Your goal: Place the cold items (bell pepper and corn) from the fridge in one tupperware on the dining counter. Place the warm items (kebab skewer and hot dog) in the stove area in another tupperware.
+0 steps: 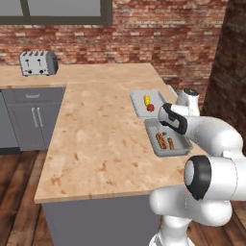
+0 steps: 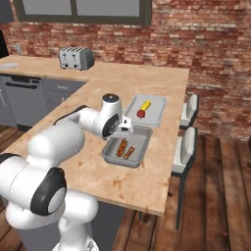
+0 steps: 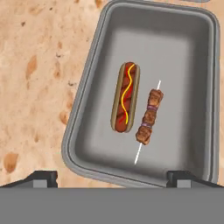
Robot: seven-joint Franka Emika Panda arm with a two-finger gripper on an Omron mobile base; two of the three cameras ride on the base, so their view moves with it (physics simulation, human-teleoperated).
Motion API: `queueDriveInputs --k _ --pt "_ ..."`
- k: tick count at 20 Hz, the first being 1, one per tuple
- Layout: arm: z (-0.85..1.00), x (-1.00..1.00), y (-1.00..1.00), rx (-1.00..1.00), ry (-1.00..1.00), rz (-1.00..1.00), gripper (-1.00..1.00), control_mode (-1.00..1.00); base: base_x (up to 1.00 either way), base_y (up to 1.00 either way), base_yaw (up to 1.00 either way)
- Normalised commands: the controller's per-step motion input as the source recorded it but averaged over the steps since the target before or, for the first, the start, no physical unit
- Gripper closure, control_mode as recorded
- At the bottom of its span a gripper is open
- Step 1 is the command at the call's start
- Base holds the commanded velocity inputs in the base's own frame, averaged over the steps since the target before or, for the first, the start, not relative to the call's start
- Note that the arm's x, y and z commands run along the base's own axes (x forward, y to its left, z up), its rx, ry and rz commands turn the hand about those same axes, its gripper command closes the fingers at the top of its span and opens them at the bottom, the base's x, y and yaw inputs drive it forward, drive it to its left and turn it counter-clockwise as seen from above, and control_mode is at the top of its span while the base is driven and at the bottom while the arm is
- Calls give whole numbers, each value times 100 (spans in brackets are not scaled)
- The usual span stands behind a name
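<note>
Directly below the wide-open, empty end effector (image 3: 111, 177), the deeper mid-grey rimmed tray (image 3: 83, 105) holds the mustard-striped hot dog (image 3: 125, 97) and meat kebab skewer (image 3: 148, 117). Just beyond it, the pale flat tray (image 2: 158, 109) holds the red bell pepper (image 2: 141, 114) and yellow corn cob (image 2: 146, 105). The task looks complete. Both trays sit near the beige speckled worktop's (image 1: 96, 139) edge; open worktop lies on the other side.

Red brick wall (image 1: 158, 33) behind, with a dark-framed window (image 2: 83, 10) at top. Wood plank floor (image 2: 215, 196). Grey cabinets (image 1: 33, 115) under the far counter, a steel toaster (image 1: 38, 63) on it. Two pale chairs (image 2: 188, 132) beside the island
</note>
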Motion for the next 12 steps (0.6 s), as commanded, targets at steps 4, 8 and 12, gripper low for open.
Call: queueDriveInputs --k 4,8,12 --pt "54 -47 21 0 7 10 -100 -100 0 0 0" --pt "35 -40 27 0 23 1 -100 -100 0 0 0" --pt "37 -54 18 0 11 0 -100 -100 0 0 0"
